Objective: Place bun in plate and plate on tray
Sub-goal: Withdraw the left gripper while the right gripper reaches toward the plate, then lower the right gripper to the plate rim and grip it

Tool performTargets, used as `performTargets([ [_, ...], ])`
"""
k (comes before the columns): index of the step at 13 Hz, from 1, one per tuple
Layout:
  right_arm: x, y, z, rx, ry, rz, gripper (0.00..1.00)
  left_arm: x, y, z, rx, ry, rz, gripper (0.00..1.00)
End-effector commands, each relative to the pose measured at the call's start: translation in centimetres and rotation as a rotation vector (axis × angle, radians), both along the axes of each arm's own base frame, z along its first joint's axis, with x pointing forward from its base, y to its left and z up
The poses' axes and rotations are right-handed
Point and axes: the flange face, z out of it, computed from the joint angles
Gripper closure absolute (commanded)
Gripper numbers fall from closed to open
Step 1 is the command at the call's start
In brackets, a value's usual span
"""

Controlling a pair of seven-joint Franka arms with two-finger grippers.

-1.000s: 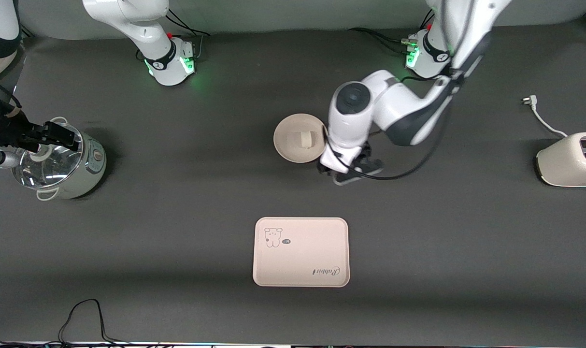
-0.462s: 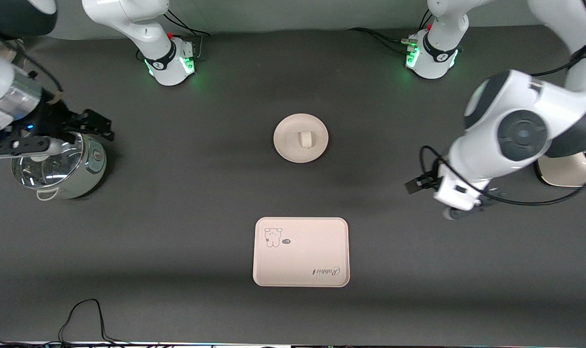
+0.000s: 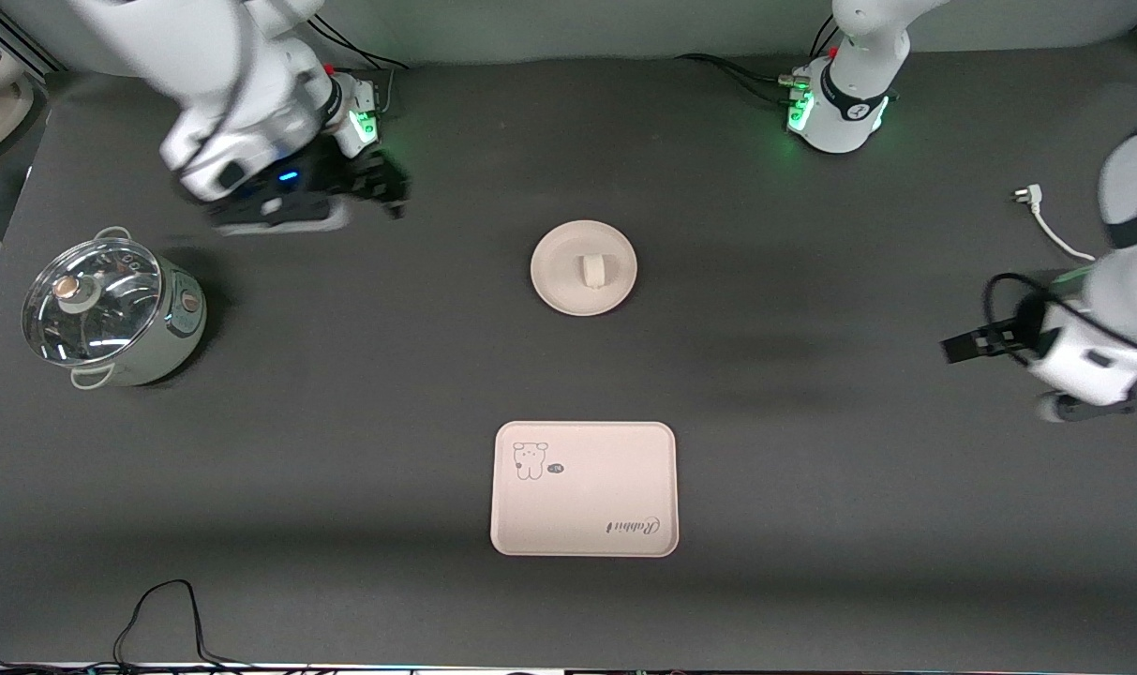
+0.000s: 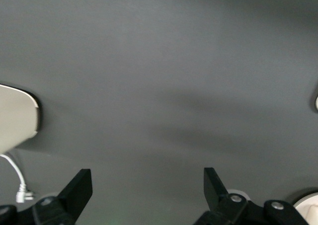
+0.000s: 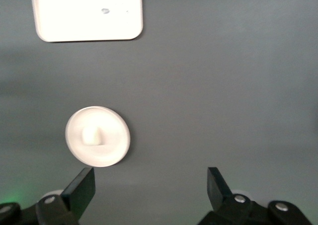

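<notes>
The off-white bun (image 3: pixel 589 270) lies in the round cream plate (image 3: pixel 551 277) at the table's middle. The rectangular tray (image 3: pixel 584 506) with the animal drawing lies bare, nearer to the front camera than the plate. My right gripper (image 3: pixel 381 187) hangs open over the table close to its own base, between pot and plate. Its wrist view shows the open gripper (image 5: pixel 150 180), the plate (image 5: pixel 117 145) with the bun (image 5: pixel 92 134), and the tray (image 5: pixel 89 11). My left gripper (image 3: pixel 966 345) hangs open and empty over bare table at the left arm's end, also open in its own view (image 4: pixel 147 180).
A cream-white electric pot with a glass lid (image 3: pixel 109 314) stands at the right arm's end. A white toaster (image 4: pixel 17 115) sits by the left gripper, and its plug and cord (image 3: pixel 1046 220) lie on the table. A black cable (image 3: pixel 165 609) loops at the front edge.
The left arm swung away from beside the plate to its own end of the table. The right gripper left the pot lid and moved toward its base. Bun, plate and tray stayed put.
</notes>
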Motion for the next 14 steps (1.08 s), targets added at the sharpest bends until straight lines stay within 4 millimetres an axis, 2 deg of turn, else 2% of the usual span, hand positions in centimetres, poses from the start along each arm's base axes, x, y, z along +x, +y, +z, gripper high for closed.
performTargets([
  [1, -2.8, 6.3, -1.6, 0.008, 0.001, -0.047, 0.00, -2.2, 1.0, 2.3, 0.009, -0.006, -0.072, 0.00],
  [2, -4.1, 8.3, -2.1, 0.008, 0.006, -0.016, 0.00, -2.9, 1.6, 2.6, 0.001, -0.007, -0.080, 0.00],
  [4, -6.1, 10.5, -2.6, 0.030, 0.035, 0.027, 0.00, -4.5, 1.1, 3.5, -0.005, -0.022, -0.103, 0.00],
  [6, -6.1, 10.6, -3.9, 0.065, 0.053, 0.035, 0.00, -6.1, -0.4, 3.0, -0.003, -0.043, -0.129, 0.00],
  [7, -6.0, 10.7, -5.1, 0.074, 0.049, 0.040, 0.00, -6.9, -0.2, 2.5, -0.002, -0.060, -0.128, 0.00],
  [9, -6.0, 10.4, -8.6, 0.074, 0.043, 0.027, 0.00, -8.1, 0.3, 2.3, -0.006, -0.068, -0.137, 0.00],
  [10, -6.2, 10.2, -10.6, 0.079, 0.030, 0.020, 0.00, -8.4, 0.5, 2.9, -0.010, -0.067, -0.152, 0.00],
  [14, -7.3, 8.8, -20.0, 0.088, -0.013, 0.054, 0.00, -9.9, 0.9, 4.5, -0.024, -0.065, -0.155, 0.00],
])
